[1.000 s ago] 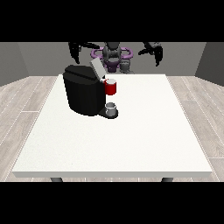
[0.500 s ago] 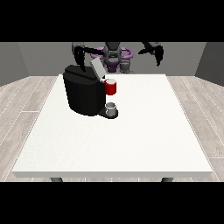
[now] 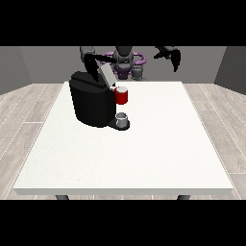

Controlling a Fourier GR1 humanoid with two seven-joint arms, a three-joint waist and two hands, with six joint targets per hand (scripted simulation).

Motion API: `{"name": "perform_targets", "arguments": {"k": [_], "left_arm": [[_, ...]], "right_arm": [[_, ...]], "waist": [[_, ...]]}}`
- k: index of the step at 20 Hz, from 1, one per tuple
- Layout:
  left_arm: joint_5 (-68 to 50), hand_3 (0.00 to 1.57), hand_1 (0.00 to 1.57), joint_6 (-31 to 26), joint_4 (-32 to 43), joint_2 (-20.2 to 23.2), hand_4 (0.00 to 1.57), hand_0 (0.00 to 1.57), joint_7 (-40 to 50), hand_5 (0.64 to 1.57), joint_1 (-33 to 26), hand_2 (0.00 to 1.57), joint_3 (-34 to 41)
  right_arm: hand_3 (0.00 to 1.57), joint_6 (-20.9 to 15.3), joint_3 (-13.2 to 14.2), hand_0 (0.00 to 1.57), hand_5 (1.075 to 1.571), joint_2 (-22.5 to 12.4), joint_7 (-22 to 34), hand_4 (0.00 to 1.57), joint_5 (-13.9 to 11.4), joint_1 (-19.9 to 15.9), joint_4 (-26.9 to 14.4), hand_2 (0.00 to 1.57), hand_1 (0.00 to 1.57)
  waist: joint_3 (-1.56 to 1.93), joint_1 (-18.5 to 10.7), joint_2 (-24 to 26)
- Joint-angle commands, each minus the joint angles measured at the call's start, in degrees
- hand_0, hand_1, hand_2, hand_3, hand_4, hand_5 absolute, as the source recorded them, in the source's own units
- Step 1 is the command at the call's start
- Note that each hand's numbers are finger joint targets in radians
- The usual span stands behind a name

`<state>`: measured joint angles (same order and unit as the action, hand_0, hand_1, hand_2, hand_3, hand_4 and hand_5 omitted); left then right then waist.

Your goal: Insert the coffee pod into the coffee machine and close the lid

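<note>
Black robot hand at the view's left (image 3: 91,67) hangs above the coffee machine (image 3: 92,100); finger position cannot be told. Below it sit the raised lid (image 3: 107,75), a red thing at the machine (image 3: 122,95) and a grey thing (image 3: 122,117) on the machine's base. Robot hand at the view's right (image 3: 174,58) hangs well apart, fingers drooping, holding nothing.

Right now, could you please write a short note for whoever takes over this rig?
Robot hand at the view's left: raised behind the coffee machine, near its lid; I cannot tell how its fingers lie.
Robot hand at the view's right: raised in the air beyond the table's far edge, holding nothing visible.
The lid is up. A red thing at the machine sits at its front; a grey thing stands on the base below.
Done: nothing I can confirm.
Left: confirm the pod is inserted, then close the lid.
</note>
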<state>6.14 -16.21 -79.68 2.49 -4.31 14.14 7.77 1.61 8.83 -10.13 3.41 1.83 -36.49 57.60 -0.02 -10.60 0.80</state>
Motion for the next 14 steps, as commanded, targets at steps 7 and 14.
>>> {"name": "perform_targets", "arguments": {"k": [7, 14], "left_arm": [[-0.3, 0.0, 0.0, 2.1, -2.5, 2.4, 0.3, 0.0, 0.9, 1.571, 3.5, 0.0, 0.9], [1.3, 0.0, 0.0, 2.3, -0.2, 2.4, 0.36, 0.0, -1.9, 1.571, 0.2, 0.0, -0.3]], "right_arm": [[0.0, -1.2, -2.7, 0.0, 1.571, 0.7, -3.7, 0.21, -3.4, -7.4, -2.0, 0.0, 0.0], [0.0, -0.8, -5.4, 0.0, 1.571, 1.2, 1.2, 0.0, -5.3, -12.0, -0.3, 0.0, 0.0]], "waist": [[0.03, 0.2, -6.7], [0.01, -0.5, -5.8]]}}
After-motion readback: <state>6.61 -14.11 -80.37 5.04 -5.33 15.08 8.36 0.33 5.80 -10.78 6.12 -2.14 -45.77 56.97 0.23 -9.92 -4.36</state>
